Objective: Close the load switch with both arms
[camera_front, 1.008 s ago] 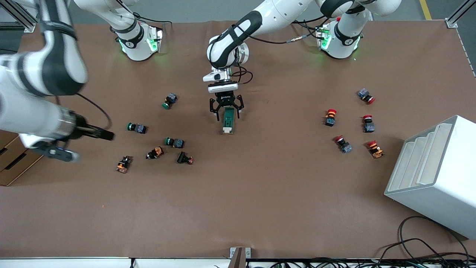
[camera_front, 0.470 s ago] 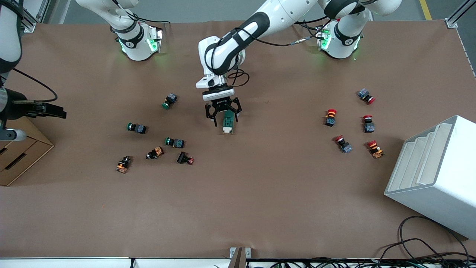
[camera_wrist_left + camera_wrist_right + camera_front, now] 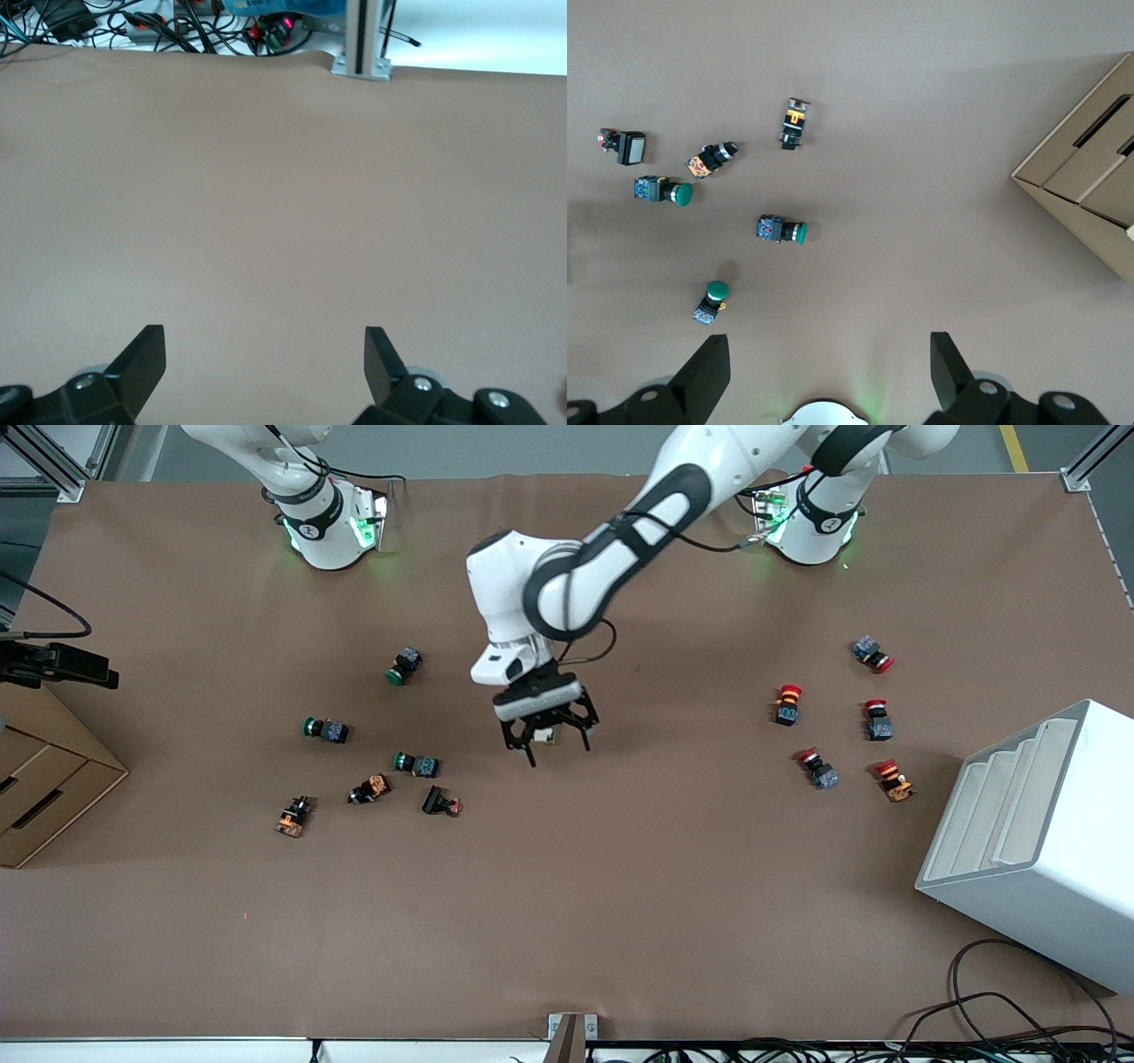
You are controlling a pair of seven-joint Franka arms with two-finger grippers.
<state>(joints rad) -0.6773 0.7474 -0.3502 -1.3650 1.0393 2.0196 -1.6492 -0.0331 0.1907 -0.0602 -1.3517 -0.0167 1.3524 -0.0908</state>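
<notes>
The load switch (image 3: 547, 735) lies mid-table, almost wholly covered by my left gripper (image 3: 547, 744); only a cream bit shows between the fingers. That gripper hangs open over it, on the left arm (image 3: 611, 558) reaching in from its base. In the left wrist view the left gripper (image 3: 263, 345) is open over bare brown table and the switch does not show. My right arm is raised high at the table's end; its dark gripper and white base show. The right gripper (image 3: 830, 372) is open high above the right arm's base (image 3: 824, 412), holding nothing.
Green-capped and orange push buttons (image 3: 372, 766) (image 3: 780, 228) lie scattered toward the right arm's end, red-capped ones (image 3: 833, 717) toward the left arm's end. A cardboard box (image 3: 35, 779) (image 3: 1090, 186) stands off the right arm's end. A white stepped rack (image 3: 1036, 841) stands at the left arm's end.
The left gripper has risen and shifted toward the front camera, now covering the load switch it stood at. The right arm has swung back, nearly out of the front view.
</notes>
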